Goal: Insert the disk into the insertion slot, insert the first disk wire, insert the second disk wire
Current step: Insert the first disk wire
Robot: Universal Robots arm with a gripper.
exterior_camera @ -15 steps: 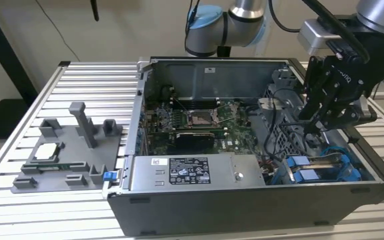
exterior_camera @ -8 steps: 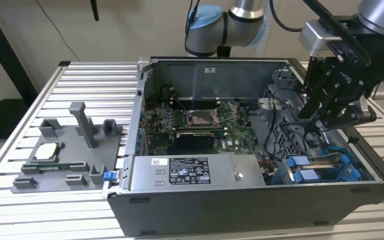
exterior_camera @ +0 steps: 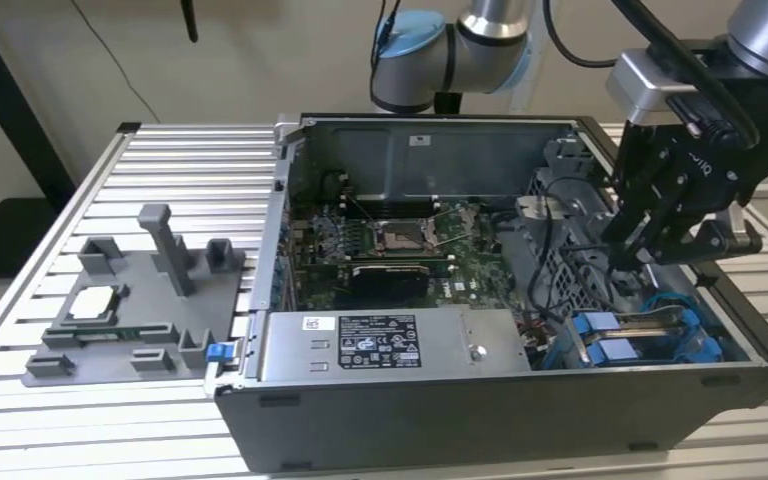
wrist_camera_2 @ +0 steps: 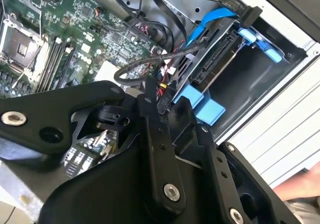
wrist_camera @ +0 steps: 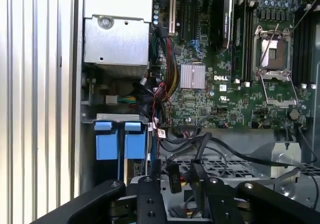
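The disk point(exterior_camera: 624, 337) lies inside the insertion slot point(exterior_camera: 711, 335) at the case's front corner on the exterior view's right, its blue carrier tabs point(wrist_camera: 120, 145) facing the motherboard. In the second wrist view the disk point(wrist_camera_2: 212, 64) shows edge-on in the grey bay point(wrist_camera_2: 260, 79). My gripper point(exterior_camera: 628, 252) hangs just above the drive cage beside the slot. Its fingers are open around a small black connector of a disk wire point(wrist_camera_2: 163, 103), which also shows in the first wrist view as the disk wire point(wrist_camera: 173, 176). A blue flat cable point(wrist_camera_2: 210, 24) with a black plug runs along the disk's far end.
The silver power-supply box point(exterior_camera: 384, 345) fills the case's front middle. The motherboard with its CPU socket point(exterior_camera: 398, 237) lies behind it. A bundle of coloured and black wires point(wrist_camera: 162, 92) crowds the gap beside the slot. A grey fixture point(exterior_camera: 117, 310) stands on the slatted table outside the case.
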